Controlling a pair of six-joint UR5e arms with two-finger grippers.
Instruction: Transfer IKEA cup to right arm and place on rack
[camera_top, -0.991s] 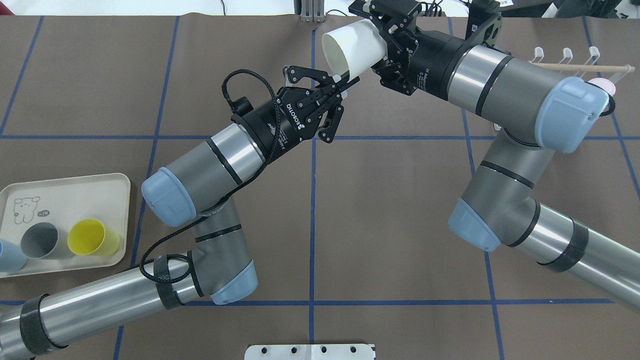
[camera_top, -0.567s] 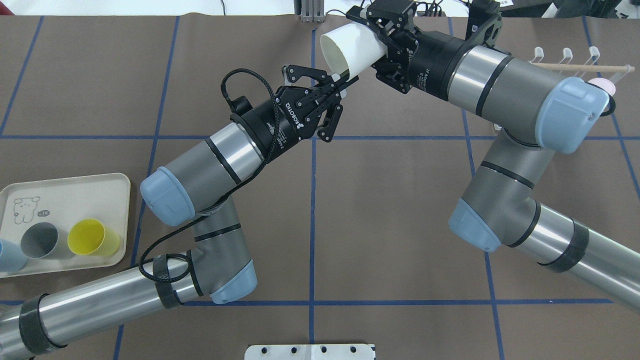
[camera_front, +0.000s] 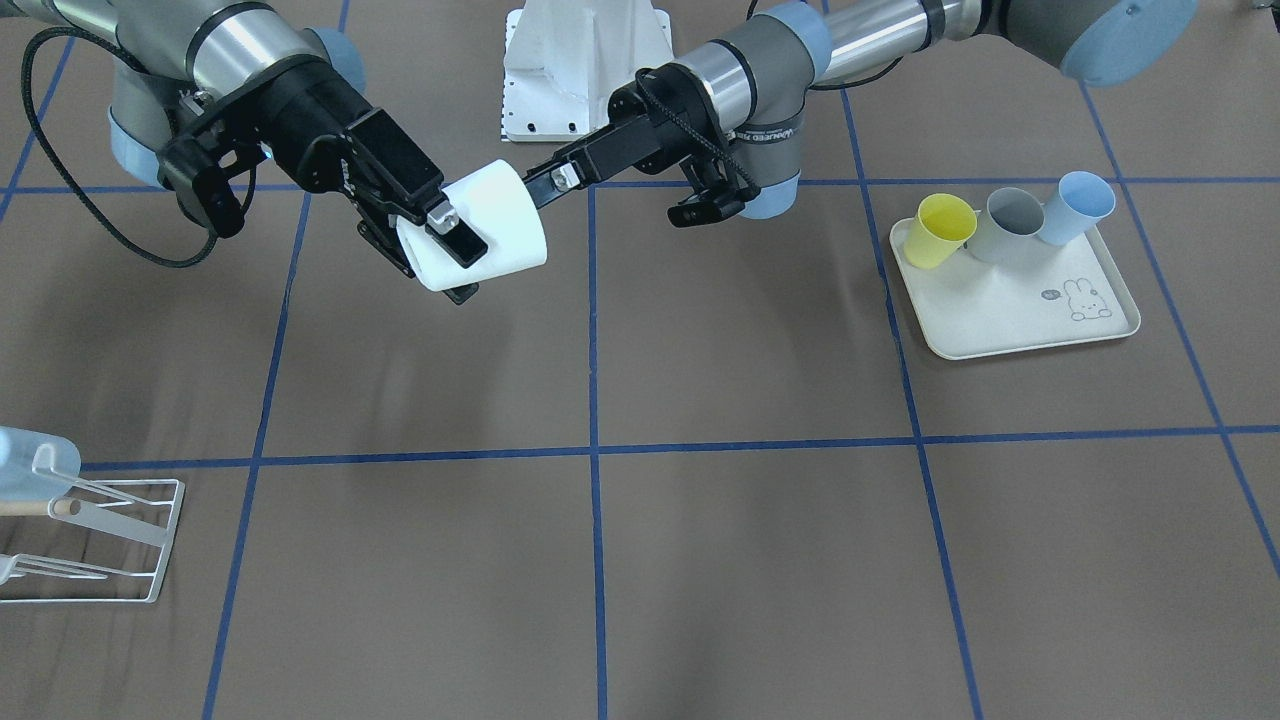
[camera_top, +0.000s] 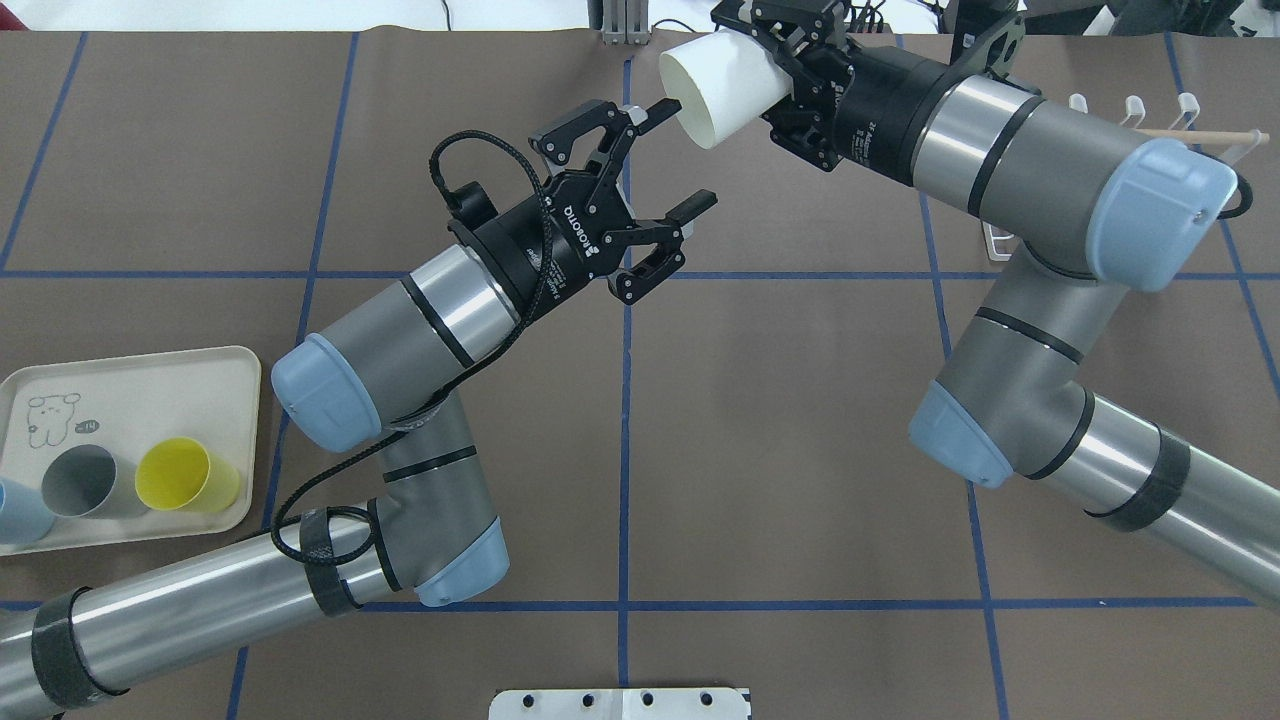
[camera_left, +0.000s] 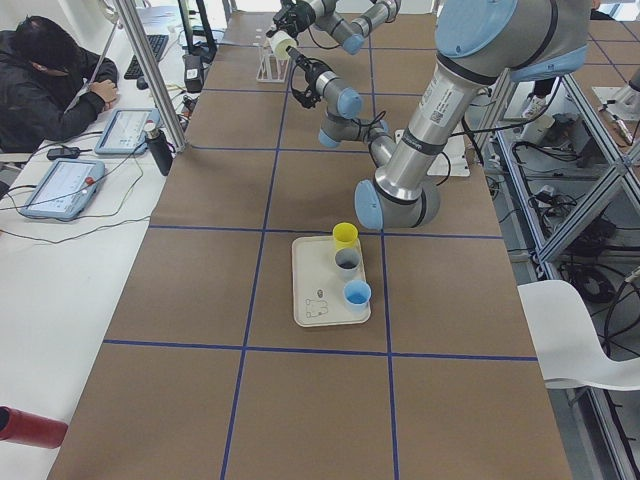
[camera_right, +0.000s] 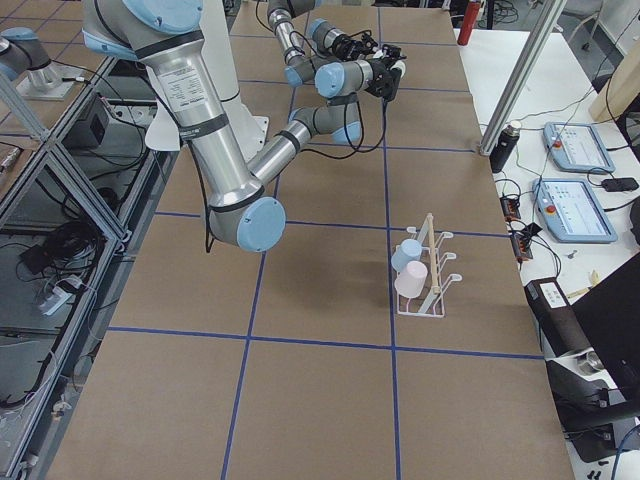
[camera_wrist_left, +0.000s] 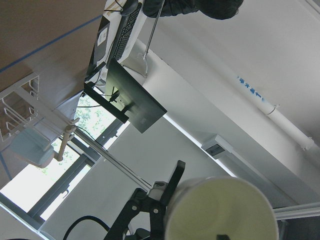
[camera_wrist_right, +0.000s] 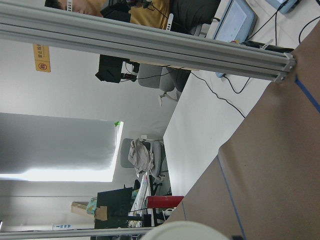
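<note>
Since the white cup (camera_top: 715, 85) is gripped by the right pincer (camera_front: 455, 258) alone, you can take the handover as done. That pincer is clenched on the cup's closed end, with one finger lying along the outer wall. It holds the cup on its side in the air above the middle of the tabletop (camera_top: 800, 400), on the side away from the robot's base, with the mouth turned toward the left pincer (camera_top: 685, 152). The left pincer is spread wide and grasps nothing. One of its fingertips is just beside the cup's rim, and I cannot tell whether it touches.

What you have left is the second half of the job: carrying the cup over and setting it down. The rack (camera_right: 430, 265) stands well apart from the cup, out toward the tabletop's right end. It already carries a pale blue cup (camera_right: 405, 255) and a pink cup (camera_right: 412, 280), one beside the other. I cannot make out which prong is free, so check that before you commit.

You should also expect to turn the cup on the way, since its mouth now faces away from the rack. The tray (camera_top: 130, 400) at the opposite end holds three more cups, none of them in play at this step.
</note>
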